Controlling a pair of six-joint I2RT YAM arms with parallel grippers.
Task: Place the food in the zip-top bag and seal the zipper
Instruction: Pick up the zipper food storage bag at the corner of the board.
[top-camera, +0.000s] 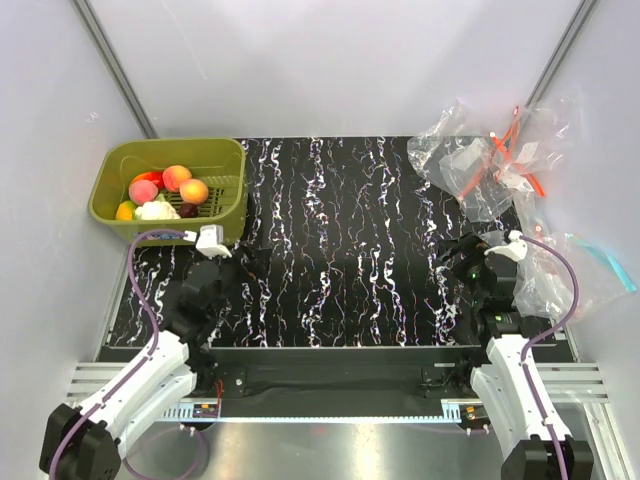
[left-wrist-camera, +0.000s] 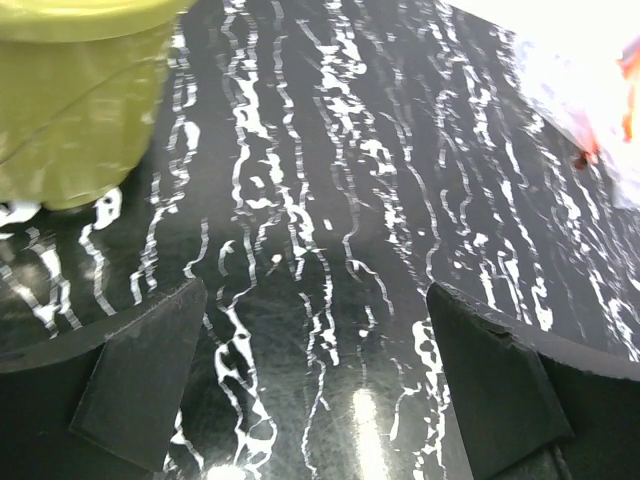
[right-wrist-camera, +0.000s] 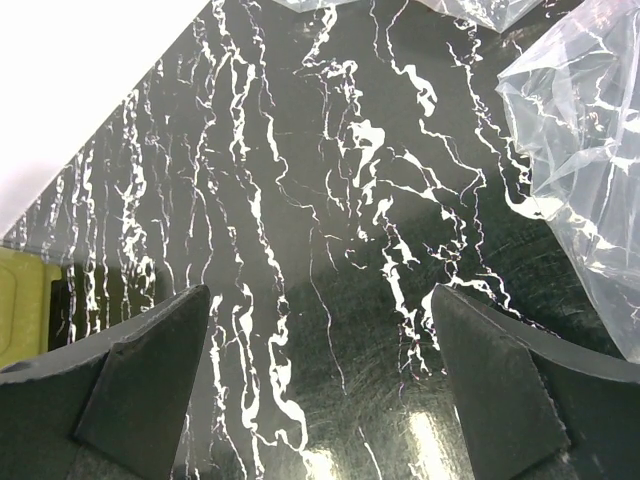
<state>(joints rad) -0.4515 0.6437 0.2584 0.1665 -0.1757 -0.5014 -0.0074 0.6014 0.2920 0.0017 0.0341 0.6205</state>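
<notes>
Three orange-pink peaches (top-camera: 177, 177) and a dark plum (top-camera: 187, 210) lie in a green basket (top-camera: 230, 160) at the far left. The clear zip-top bag (top-camera: 470, 165) lies crumpled at the far right, its red-orange zipper (top-camera: 507, 135) on top. It also shows in the left wrist view (left-wrist-camera: 590, 70). My left gripper (top-camera: 243, 260) (left-wrist-camera: 315, 300) is open and empty just in front of the basket (left-wrist-camera: 80, 100). My right gripper (top-camera: 455, 252) (right-wrist-camera: 320, 300) is open and empty over bare table, in front of the bag.
A red pepper (top-camera: 153, 179) and white cauliflower (top-camera: 157, 211) share the basket. A second clear bag (top-camera: 545, 275) with a light-blue strip (top-camera: 600, 258) lies at the right edge. Crinkly clear plastic (right-wrist-camera: 580, 150) lies right of my right fingers. White walls enclose the table.
</notes>
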